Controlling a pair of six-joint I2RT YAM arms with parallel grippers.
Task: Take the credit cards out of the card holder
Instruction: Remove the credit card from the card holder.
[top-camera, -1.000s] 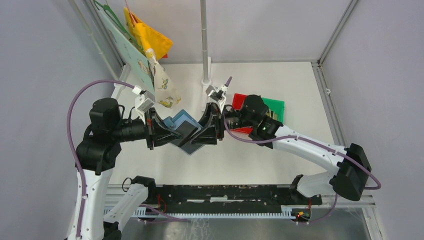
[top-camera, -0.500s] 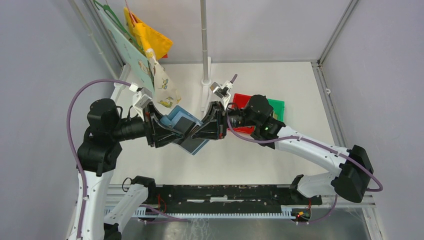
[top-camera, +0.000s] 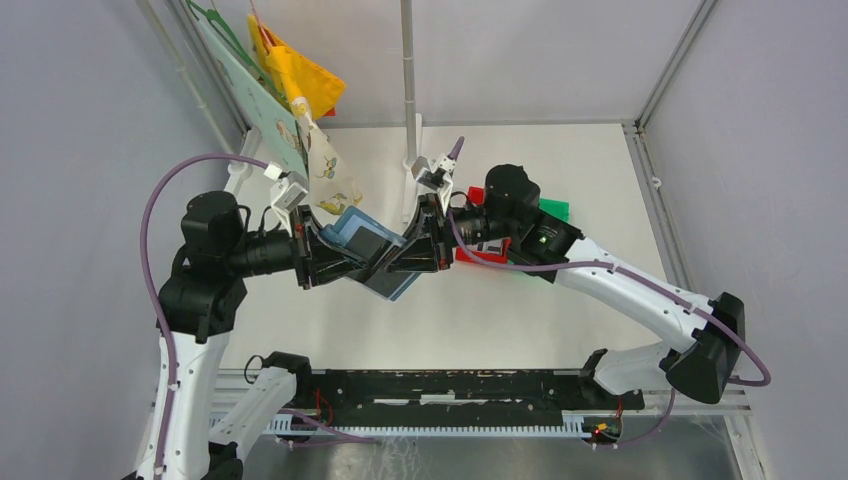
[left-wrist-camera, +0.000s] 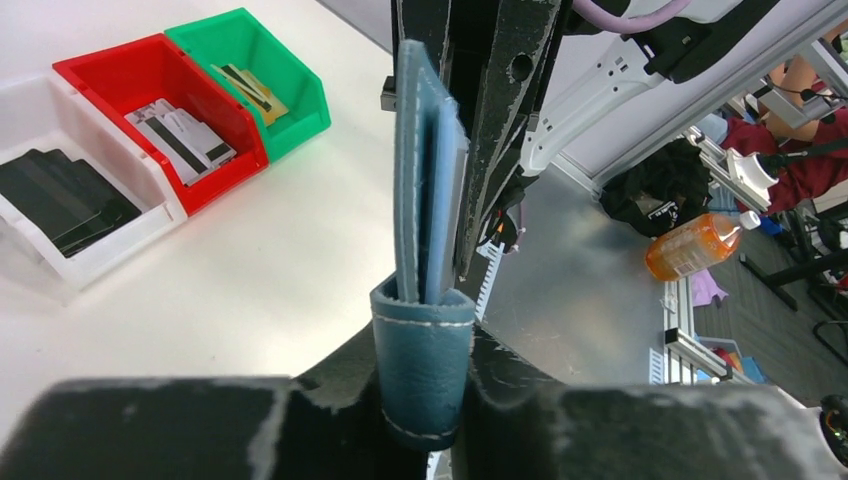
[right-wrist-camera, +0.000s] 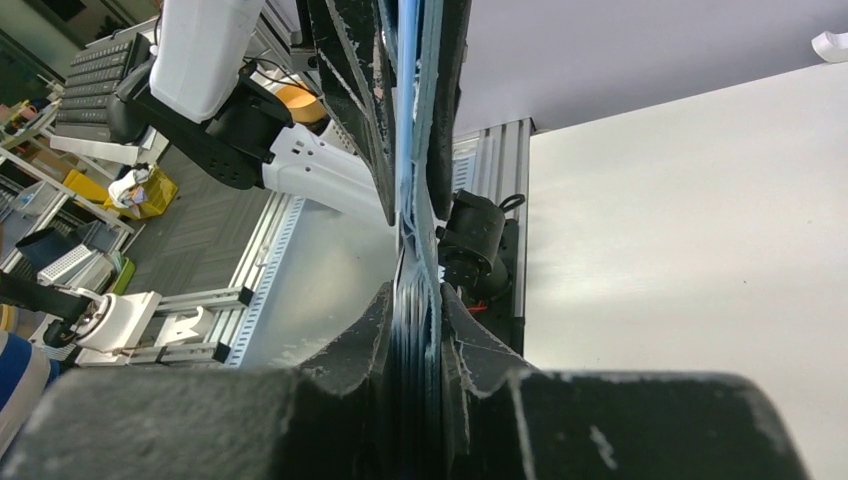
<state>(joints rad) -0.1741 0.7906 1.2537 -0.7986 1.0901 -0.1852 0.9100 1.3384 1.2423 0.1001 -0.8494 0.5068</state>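
Hanging above the table (top-camera: 560, 300), the card holder (top-camera: 395, 285) is clamped by both jaws: the left gripper (top-camera: 338, 258) at 9 o'clock, the right gripper (top-camera: 403, 262) at 3 o'clock. Credit cards (left-wrist-camera: 180, 135) lie in the red bin (left-wrist-camera: 100, 68).

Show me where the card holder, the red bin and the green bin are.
card holder (left-wrist-camera: 412, 185): left wrist view, on its upright teal flap.
red bin (left-wrist-camera: 100, 90): left wrist view, on a bare inner wall.
green bin (left-wrist-camera: 305, 115): left wrist view, on its outer side wall.
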